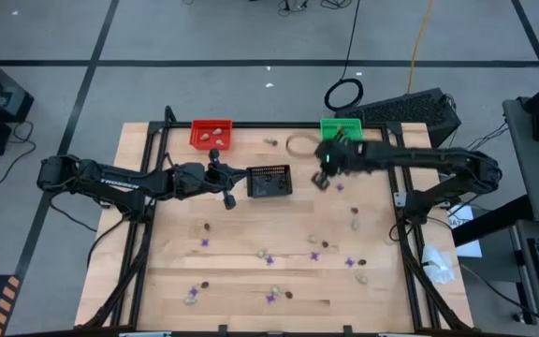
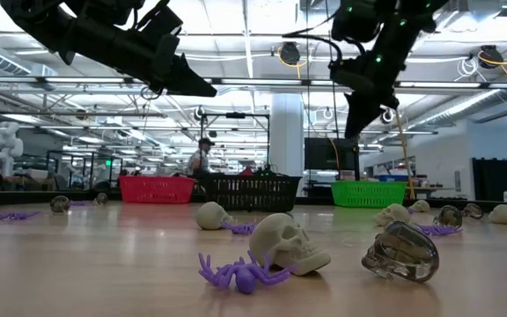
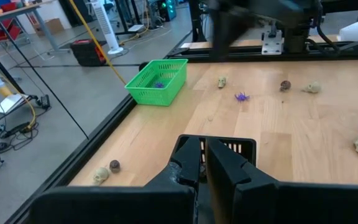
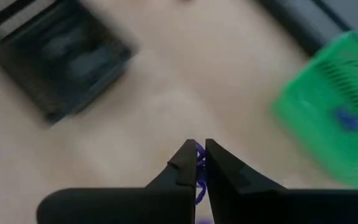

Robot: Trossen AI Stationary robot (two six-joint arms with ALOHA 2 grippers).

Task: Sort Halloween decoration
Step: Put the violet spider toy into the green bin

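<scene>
Tiny Halloween trinkets lie scattered on the wooden table (image 1: 251, 309): purple spiders (image 2: 240, 273), pale skulls (image 2: 289, 242) and dark skulls (image 2: 403, 251). My right gripper (image 4: 199, 152) hangs above the table between the black basket (image 1: 269, 180) and the green basket (image 1: 341, 129), shut on a purple spider (image 4: 199, 163). Another purple spider (image 3: 159, 84) lies inside the green basket. My left gripper (image 3: 204, 163) is shut with nothing in it, raised just left of the black basket. My right gripper pinches a purple spider (image 4: 199, 155) between its two fingertips. The fingers slant downward from above. The spider is lifted clear of the table, with a bit of purple showing in the slit between the fingers.
A red basket (image 1: 212, 134) with a few pale pieces stands at the far edge, left of the black one. A loop of my right arm's cable hangs near the green basket. Most trinkets lie in the near half of the table; a keyboard (image 1: 410, 105) sits beyond the right edge.
</scene>
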